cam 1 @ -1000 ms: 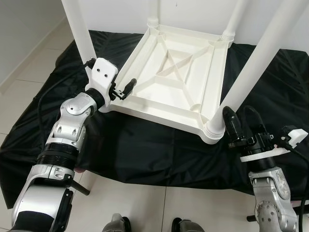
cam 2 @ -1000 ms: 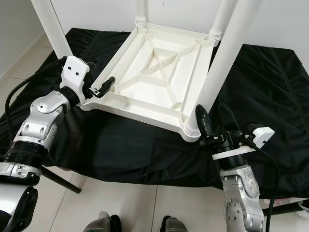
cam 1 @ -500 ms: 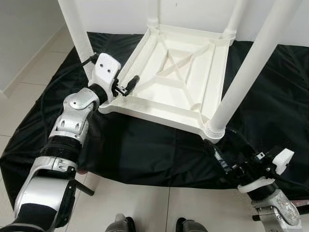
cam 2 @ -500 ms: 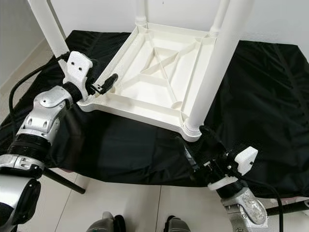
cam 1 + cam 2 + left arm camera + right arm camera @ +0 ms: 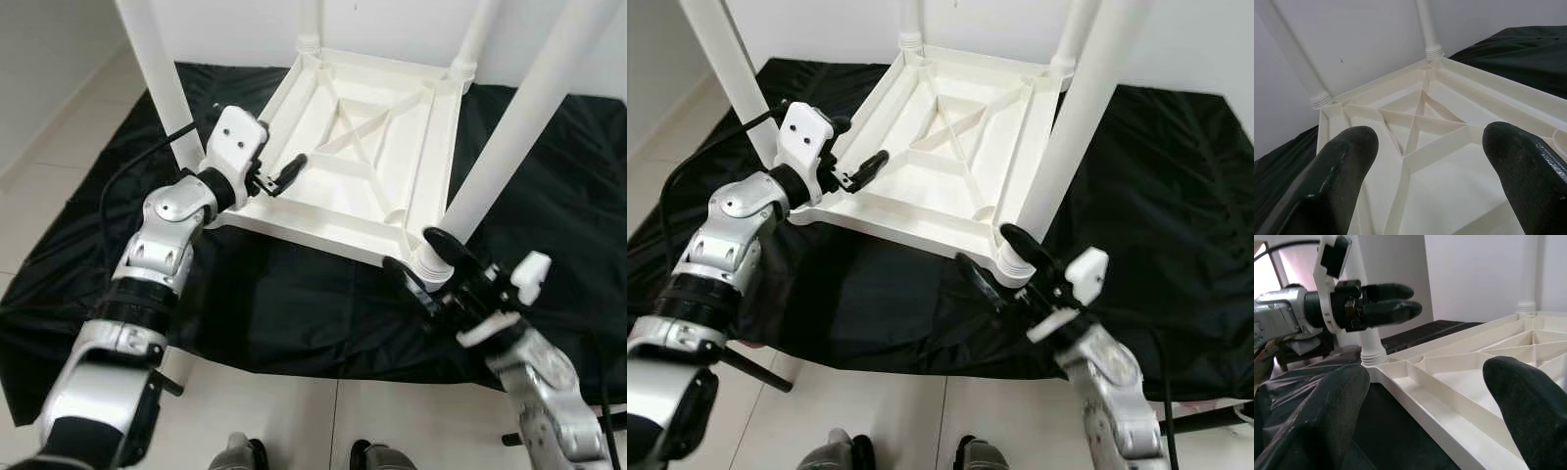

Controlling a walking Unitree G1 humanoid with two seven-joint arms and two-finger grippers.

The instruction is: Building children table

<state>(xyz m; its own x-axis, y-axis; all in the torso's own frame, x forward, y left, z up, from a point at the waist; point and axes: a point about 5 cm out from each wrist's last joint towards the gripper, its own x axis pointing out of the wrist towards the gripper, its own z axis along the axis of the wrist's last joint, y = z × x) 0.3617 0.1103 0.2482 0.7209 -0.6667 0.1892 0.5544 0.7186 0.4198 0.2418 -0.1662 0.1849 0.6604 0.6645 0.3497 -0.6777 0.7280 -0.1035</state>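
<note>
While the white plastic children's table [image 5: 362, 166] lies upside down on a black cloth [image 5: 294, 294] spread over a work table [image 5: 294, 411], both arms reach in at its near side. The table's ribbed underside faces up, with a cross of ribs in the middle, and its four white legs [image 5: 509, 117] stand upward from the corners.

The left gripper [image 5: 282, 176] sits at the table's near-left corner, just beside the leg there [image 5: 162, 88]. Its black fingers [image 5: 872, 164] point inward over the rim and hang above the ribbed underside. In the left wrist view the two fingers [image 5: 1332, 181] are spread wide apart with nothing between them, and the table's cross ribs and two far legs lie ahead.

The right gripper [image 5: 426, 264] is at the near-right corner, right at the foot of the leg there. One finger lies just beside the leg's ringed base [image 5: 431, 259], the other lower, over the black cloth in front of the table's edge. Its fingers are parted too and grip nothing; the right wrist view shows the two pads [image 5: 1528, 406] wide apart, the near rim of the table running between them, and the left gripper across the table. Whether a finger touches the leg base cannot be told.
</note>
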